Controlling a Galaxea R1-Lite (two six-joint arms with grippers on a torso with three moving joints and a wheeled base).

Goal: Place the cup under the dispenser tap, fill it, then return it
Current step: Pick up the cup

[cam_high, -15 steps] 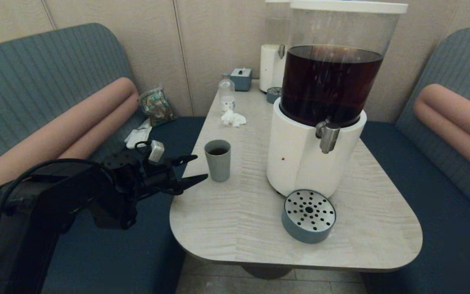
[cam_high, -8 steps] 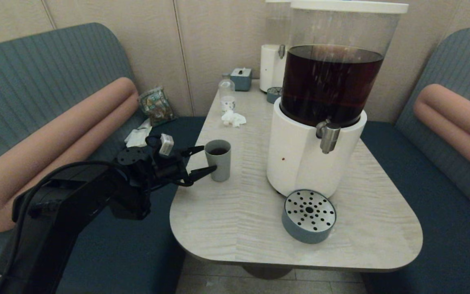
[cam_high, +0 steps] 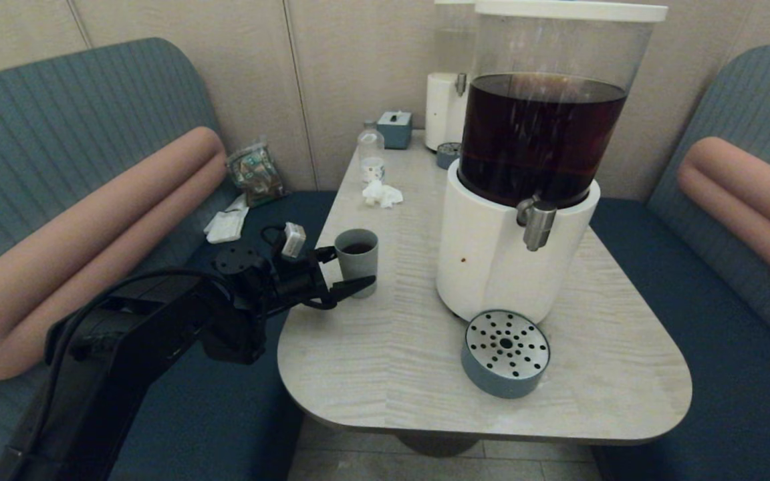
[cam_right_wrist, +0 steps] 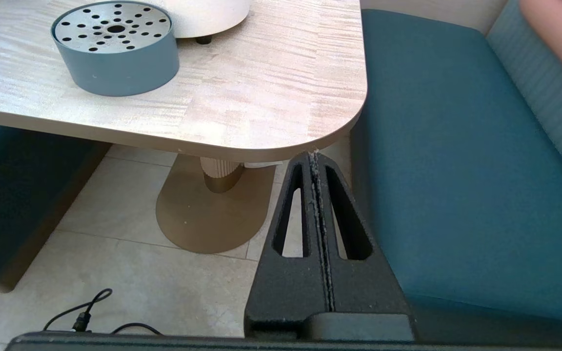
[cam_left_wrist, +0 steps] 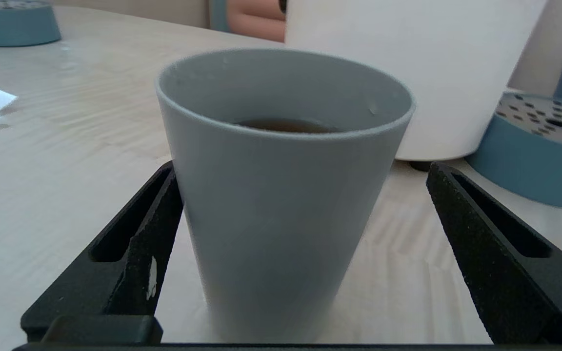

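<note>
The grey-green cup stands upright on the table's left side, with dark liquid filling most of it. My left gripper is open, one finger on each side of the cup. The finger on one side lies close against the cup wall, while a clear gap separates the other finger from it. The steel dispenser tap juts from the white-based dispenser with the dark-brown tank, to the cup's right. My right gripper is shut and parked below the table's near right corner.
A round blue-grey tray with a perforated metal top sits in front of the dispenser. At the back of the table are a paler dispenser, a bottle, a tissue box and crumpled tissue. Benches flank the table.
My left arm has moved forward and to the right, bringing its open fingers from short of the cup to either side of it. The cup has not moved.
</note>
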